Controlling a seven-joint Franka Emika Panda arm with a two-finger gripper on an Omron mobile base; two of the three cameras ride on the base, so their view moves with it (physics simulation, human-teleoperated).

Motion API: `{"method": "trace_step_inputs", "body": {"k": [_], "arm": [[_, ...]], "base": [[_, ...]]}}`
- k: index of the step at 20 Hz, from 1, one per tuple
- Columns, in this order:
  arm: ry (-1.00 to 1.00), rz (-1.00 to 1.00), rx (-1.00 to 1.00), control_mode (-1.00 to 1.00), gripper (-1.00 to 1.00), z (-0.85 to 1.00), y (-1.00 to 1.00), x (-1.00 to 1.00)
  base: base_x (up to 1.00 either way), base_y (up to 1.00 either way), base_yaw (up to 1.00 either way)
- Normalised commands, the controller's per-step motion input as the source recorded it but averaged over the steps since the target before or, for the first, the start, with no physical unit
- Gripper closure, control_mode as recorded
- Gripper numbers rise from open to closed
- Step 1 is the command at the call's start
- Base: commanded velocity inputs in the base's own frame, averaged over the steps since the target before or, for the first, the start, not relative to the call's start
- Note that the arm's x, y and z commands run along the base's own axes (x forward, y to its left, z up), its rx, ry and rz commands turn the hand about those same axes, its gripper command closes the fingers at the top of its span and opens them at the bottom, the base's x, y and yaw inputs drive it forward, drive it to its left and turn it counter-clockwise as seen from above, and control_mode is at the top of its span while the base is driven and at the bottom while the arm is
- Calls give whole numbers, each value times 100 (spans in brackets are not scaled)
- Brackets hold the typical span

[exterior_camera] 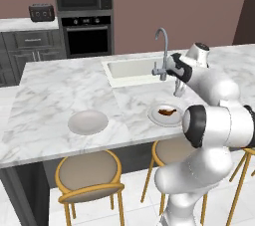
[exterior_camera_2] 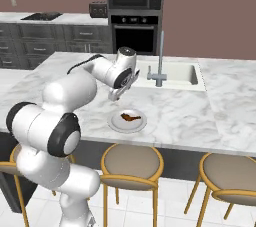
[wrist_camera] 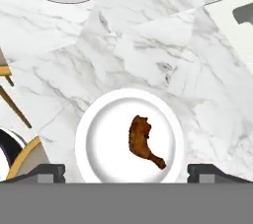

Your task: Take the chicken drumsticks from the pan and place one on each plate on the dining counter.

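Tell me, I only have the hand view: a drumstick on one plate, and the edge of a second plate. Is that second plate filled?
Observer: No. The second plate is bare; the left base view shows all of it.
Operator: Is the gripper holding anything?
Observer: No. The gripper hangs above the counter behind the plate with the drumstick, its fingers apart and nothing between them.
Operator: Pan nearby?
Observer: A sink and faucet sit on this counter; a cooktop lies on the back counter.

Glossy white, rounded arm segments with dark joint bands and a thin black cable.
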Motion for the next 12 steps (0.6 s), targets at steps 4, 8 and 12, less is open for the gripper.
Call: {"method": "trace_step_inputs", "body": {"k": [4, 8, 12], "arm": [[-42, 7, -11, -100, -100, 16, 13, -100], [-59, 2, -9, -100, -100, 0, 14, -100], [-52, 4, -12, -100, -100, 0, 23, -100]], "base": [[0, 0, 0], [0, 0, 0], [0, 0, 0]]}}
